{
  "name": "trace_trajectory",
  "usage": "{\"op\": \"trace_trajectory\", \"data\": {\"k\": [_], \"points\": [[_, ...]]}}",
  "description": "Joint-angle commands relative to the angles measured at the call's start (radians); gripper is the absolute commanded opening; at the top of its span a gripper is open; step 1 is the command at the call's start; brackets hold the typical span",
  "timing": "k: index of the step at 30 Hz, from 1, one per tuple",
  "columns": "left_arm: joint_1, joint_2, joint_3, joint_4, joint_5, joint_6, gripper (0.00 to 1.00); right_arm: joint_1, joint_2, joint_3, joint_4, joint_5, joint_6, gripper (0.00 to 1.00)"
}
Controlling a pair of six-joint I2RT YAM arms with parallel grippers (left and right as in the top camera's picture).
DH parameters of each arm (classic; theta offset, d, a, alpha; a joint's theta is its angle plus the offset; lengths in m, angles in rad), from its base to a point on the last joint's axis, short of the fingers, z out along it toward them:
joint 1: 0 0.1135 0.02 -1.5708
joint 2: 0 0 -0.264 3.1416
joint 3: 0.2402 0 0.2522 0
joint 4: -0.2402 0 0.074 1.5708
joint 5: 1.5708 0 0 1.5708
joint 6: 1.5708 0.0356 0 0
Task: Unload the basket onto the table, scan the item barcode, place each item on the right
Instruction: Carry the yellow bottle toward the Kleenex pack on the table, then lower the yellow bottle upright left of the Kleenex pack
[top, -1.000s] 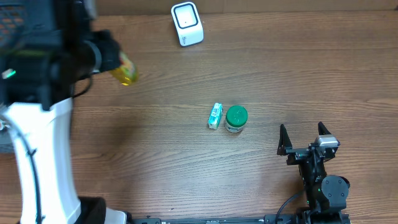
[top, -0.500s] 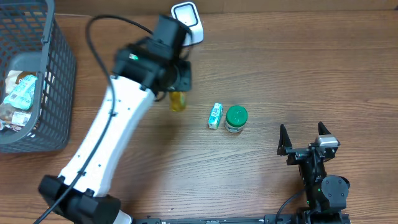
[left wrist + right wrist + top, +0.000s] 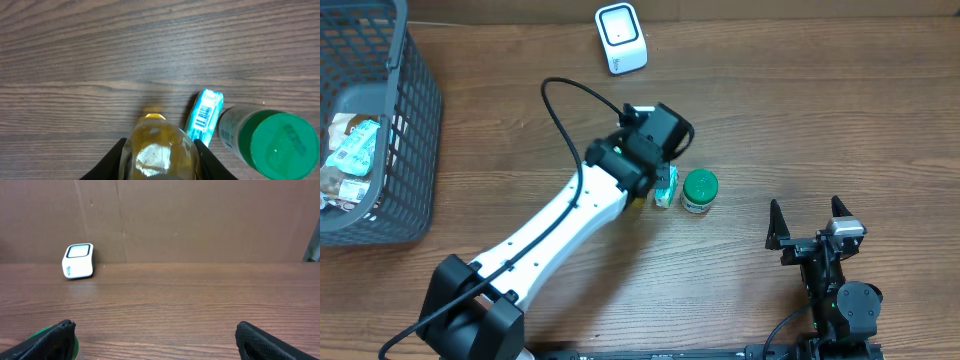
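Grips the yellow bottle (image 3: 157, 142) in the left gripper (image 3: 160, 159), closed round its sides. Hangs now over mid-tabletop (image 3: 820, 120), just beside the blue carton (image 3: 204, 116) and the green-lidded jar (image 3: 272, 142), having swung across from the basket (image 3: 410, 150) side and past the scanner (image 3: 620, 38) within the last second. Suggests the scan pass is probably over and a set-down beside the other two is in hand; cannot confirm any read. Leaves the right gripper (image 3: 810, 225) wide open, empty, parked well apart. Hides nearly all of the bottle under the arm from overhead; cuts off its lower body in the wrist view; shows no barcode on it. Cannot tell whether touching the tabletop yet.
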Motion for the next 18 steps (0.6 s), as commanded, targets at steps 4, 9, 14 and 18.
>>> {"op": "trace_trajectory", "data": {"k": [4, 9, 14, 18], "points": [[-0.043, -0.010, -0.069, 0.081, -0.149, 0.015, 0.22, 0.006, -0.011, -0.011, 0.005, -0.001, 0.003, 1.00], [-0.043, -0.010, -0.113, 0.161, -0.156, 0.082, 0.21, 0.006, -0.011, -0.011, 0.006, -0.001, 0.003, 1.00], [-0.044, -0.010, -0.171, 0.243, -0.098, 0.089, 0.20, 0.006, -0.011, -0.011, 0.005, -0.001, 0.003, 1.00], [-0.044, -0.010, -0.191, 0.266, -0.088, 0.093, 0.19, 0.006, -0.011, -0.011, 0.005, -0.001, 0.003, 1.00]]}}
